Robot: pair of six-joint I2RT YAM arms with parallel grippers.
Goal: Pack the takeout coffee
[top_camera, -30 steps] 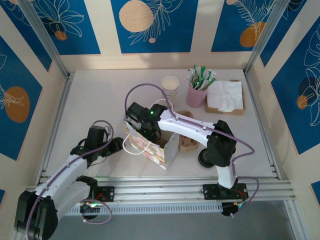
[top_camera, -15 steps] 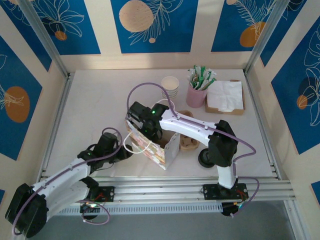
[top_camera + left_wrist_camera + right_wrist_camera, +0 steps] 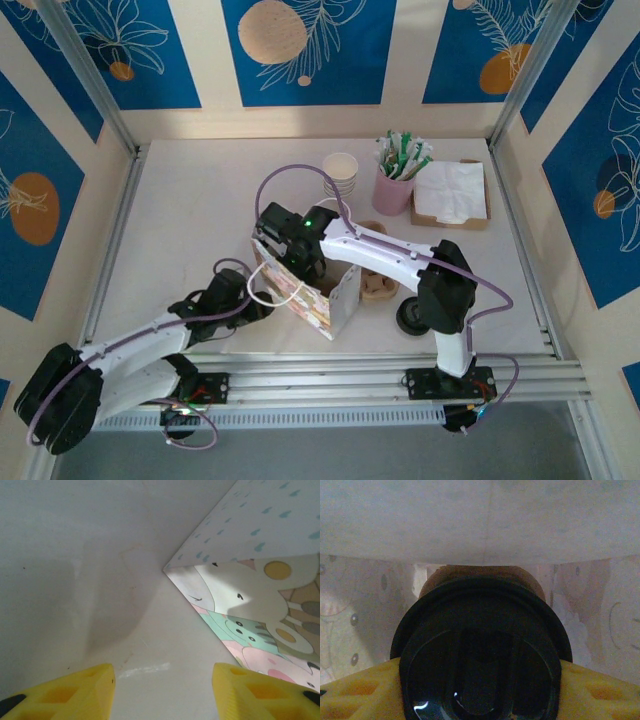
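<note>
The takeout coffee (image 3: 480,665) has a black lid and a brownish cup body below it. It hangs inside the patterned paper bag (image 3: 312,295), with the bag's pale inner walls (image 3: 485,520) all around it. My right gripper (image 3: 480,692) is shut on it, a yellow finger (image 3: 355,692) pressed against each side of the lid. From above, the right gripper (image 3: 292,250) reaches down into the bag's open top. My left gripper (image 3: 162,682) is open and empty, low over the table beside the bag's lower corner (image 3: 260,605). In the top view the left gripper (image 3: 252,300) sits at the bag's left side.
A stack of lidless pale cups (image 3: 341,172), a pink cup of sachets (image 3: 394,186) and a box of napkins (image 3: 450,195) stand at the back right. A brown carrier (image 3: 376,287) and a pile of black lids (image 3: 411,318) lie right of the bag.
My left arm has swung right along the table, up to the bag's lower left side. The right gripper has stayed in the bag, holding the coffee.
</note>
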